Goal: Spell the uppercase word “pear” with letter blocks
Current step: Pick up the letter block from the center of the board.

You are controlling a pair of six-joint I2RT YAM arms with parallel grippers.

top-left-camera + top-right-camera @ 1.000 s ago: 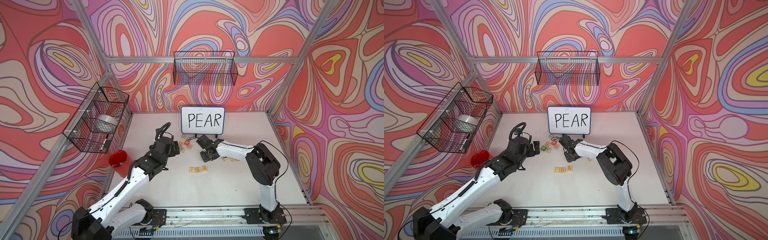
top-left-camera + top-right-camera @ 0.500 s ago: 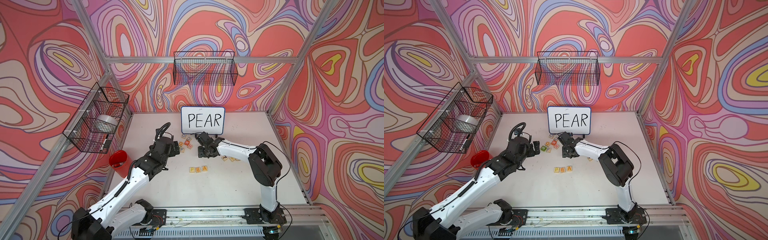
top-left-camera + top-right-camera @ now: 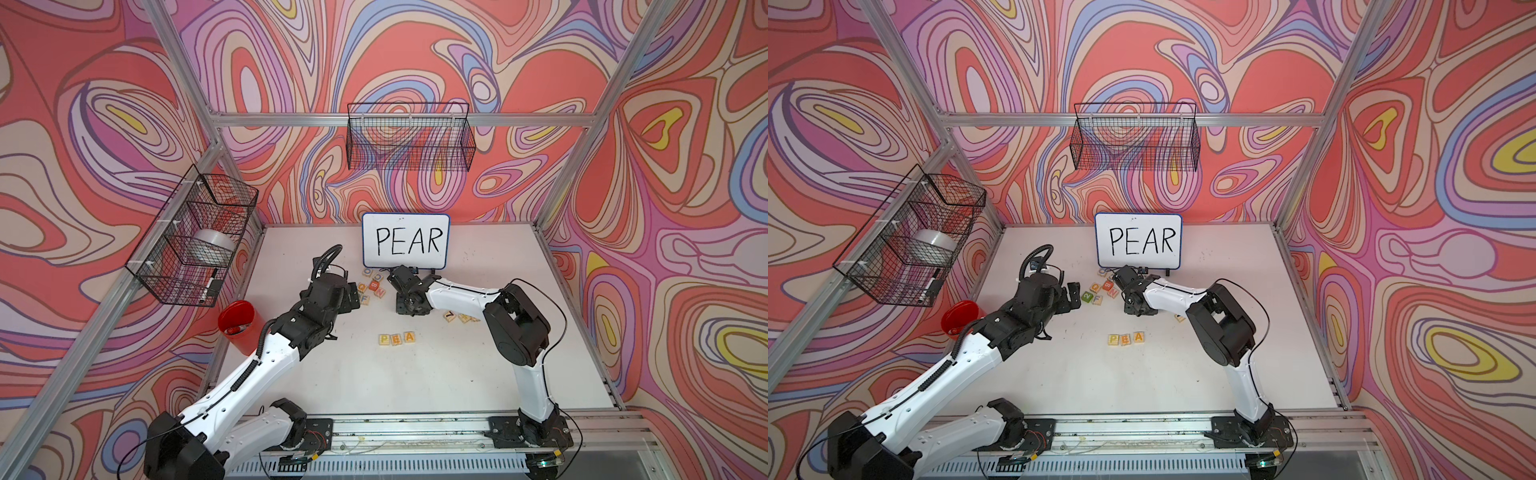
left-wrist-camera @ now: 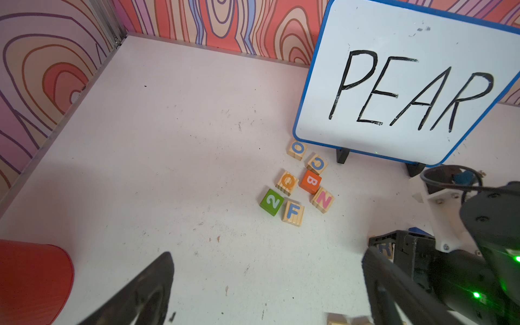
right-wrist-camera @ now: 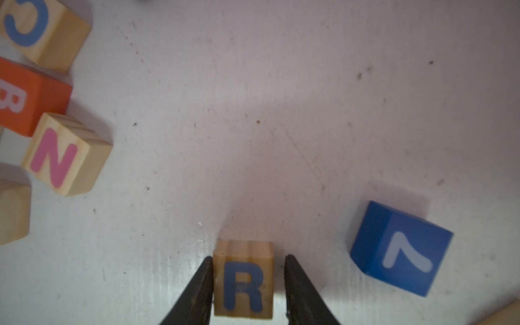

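Three letter blocks, P [image 3: 384, 339], E [image 3: 397, 338] and A [image 3: 409, 336], stand in a row at mid-table in both top views. The R block [image 5: 243, 278], pale wood with a blue letter, sits on the table between the fingers of my right gripper [image 5: 248, 256]. One finger touches its side and a thin gap shows at the other, so the gripper is open. In a top view the right gripper [image 3: 409, 307] points down just behind the row. My left gripper [image 4: 267, 253] hangs open over bare table with nothing between its fingers.
A solid blue 7 cube [image 5: 399, 250] lies close beside the R block. A cluster of blocks [image 4: 298, 185] sits by the whiteboard [image 3: 405, 241]. More loose blocks [image 3: 457, 318] lie under the right arm. A red cup [image 3: 241, 326] stands at the left edge.
The right gripper has shifted slightly toward the whiteboard and its fingers have drawn in around the R block. The left arm has not moved.
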